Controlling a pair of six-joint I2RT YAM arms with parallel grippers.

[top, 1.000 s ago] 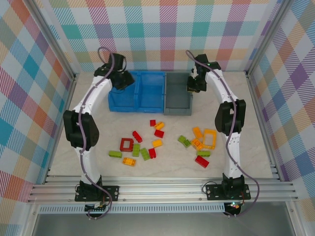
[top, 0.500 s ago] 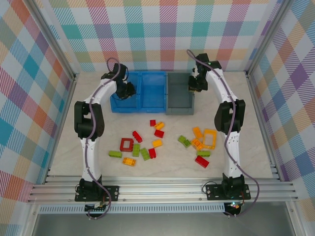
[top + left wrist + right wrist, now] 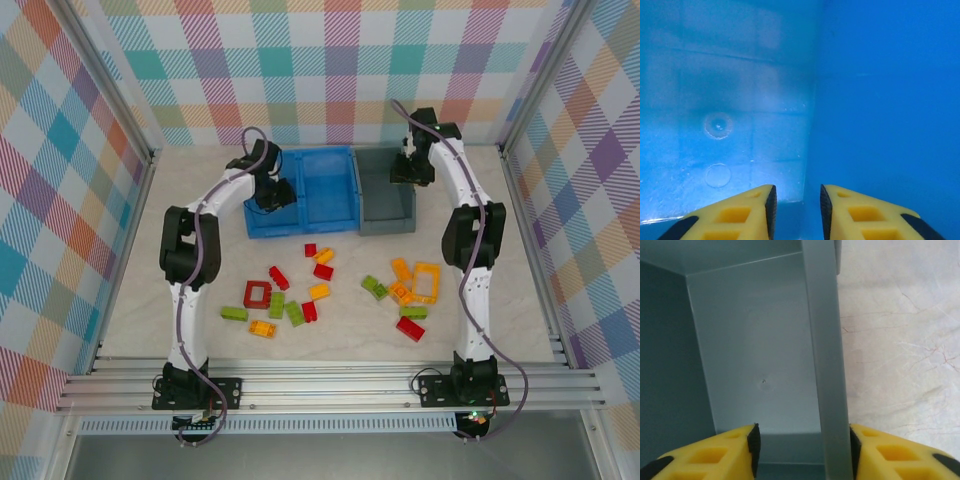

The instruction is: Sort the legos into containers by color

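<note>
The legos lie loose on the table in front of the bins: a hollow red frame (image 3: pixel 257 294), red bricks (image 3: pixel 323 271), lime green ones (image 3: pixel 234 313) and orange-yellow ones (image 3: pixel 401 268). The blue bin (image 3: pixel 332 228) stands at the back, with the dark grey bin (image 3: pixel 388 224) touching its right side. My left gripper (image 3: pixel 273 193) is down inside the blue bin's left compartment, open, its yellow fingers (image 3: pixel 747 215) facing an inner corner with nothing between them. My right gripper (image 3: pixel 410 170) is open astride the grey bin's right wall (image 3: pixel 822 365), which lies against the right pad. Both bins look empty.
Plaid walls enclose the beige table (image 3: pixel 520 250). An aluminium rail (image 3: pixel 320 385) runs along the near edge by the arm bases. Bare table lies left of the blue bin and right of the grey bin.
Both bins have slid to the right together, and both grippers have travelled right with them. The left arm has swung further in over the table. The legos have not moved.
</note>
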